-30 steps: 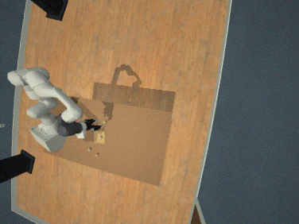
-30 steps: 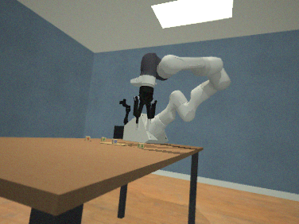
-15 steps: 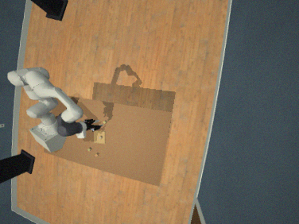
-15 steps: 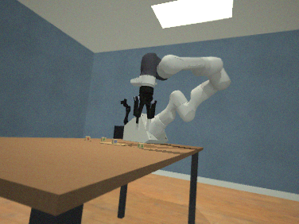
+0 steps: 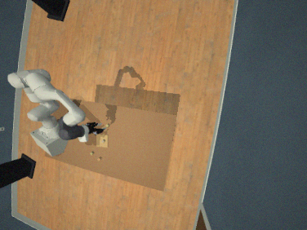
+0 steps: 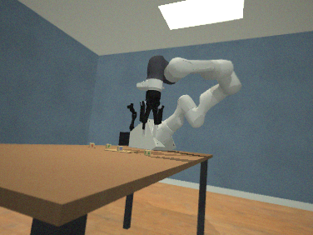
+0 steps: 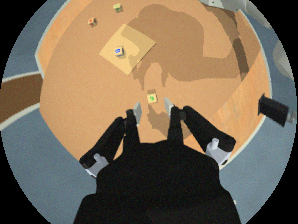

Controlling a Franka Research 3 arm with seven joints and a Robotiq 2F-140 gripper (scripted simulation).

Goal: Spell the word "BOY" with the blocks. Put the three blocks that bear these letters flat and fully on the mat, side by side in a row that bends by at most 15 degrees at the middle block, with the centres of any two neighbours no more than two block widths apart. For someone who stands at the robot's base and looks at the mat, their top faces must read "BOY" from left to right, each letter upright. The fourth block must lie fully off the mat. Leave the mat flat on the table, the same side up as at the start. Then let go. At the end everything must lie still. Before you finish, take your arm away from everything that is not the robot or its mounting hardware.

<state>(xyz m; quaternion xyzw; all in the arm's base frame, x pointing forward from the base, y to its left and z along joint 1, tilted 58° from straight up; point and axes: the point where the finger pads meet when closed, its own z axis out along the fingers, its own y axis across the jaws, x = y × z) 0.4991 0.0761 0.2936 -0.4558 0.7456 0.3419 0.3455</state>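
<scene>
The gripper [image 5: 101, 128] [image 6: 150, 130] [image 7: 152, 105] stands partway open, its fingertips apart with nothing held between them, pointing down well above the table [image 5: 139, 151] [image 6: 104, 175] [image 7: 70, 90]. Just beyond the gap in the wrist view, near the middle of the frame, the near green-lettered block [image 5: 107, 126] [image 6: 147, 153] [image 7: 152, 98] rests on the tabletop, fully off the mat; its letter is too small to read surely. Up and to the left of it in that view, the pale yellow square mat [image 5: 99, 144] [image 6: 128, 152] [image 7: 130, 65] lies flat, turned cornerwise in the frame. The blue-lettered block [image 5: 104, 140] [image 6: 121, 148] [image 7: 118, 51] sits on it, towards its left corner in the wrist view. Outside the mat, at the upper left of the wrist frame, are the orange-red-lettered block [image 5: 100, 159] [image 6: 91, 145] [image 7: 92, 22] and, up and to its right, the far green-lettered block [image 5: 92, 153] [image 6: 108, 146] [image 7: 117, 8], the two apart from each other on the table. So one block is on the mat and three are off it; no row is formed. The white arm [image 5: 61, 98] [image 6: 204, 67] arches from its pale base [image 5: 51, 148] [image 6: 139, 135], at the left of the top view, and casts a shadow partly over the mat.

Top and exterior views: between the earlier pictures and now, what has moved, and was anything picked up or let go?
Nothing visibly changed. The arm and claw are where they were, raised over the table. No block was taken hold of or let go; one block stays on the mat.
</scene>
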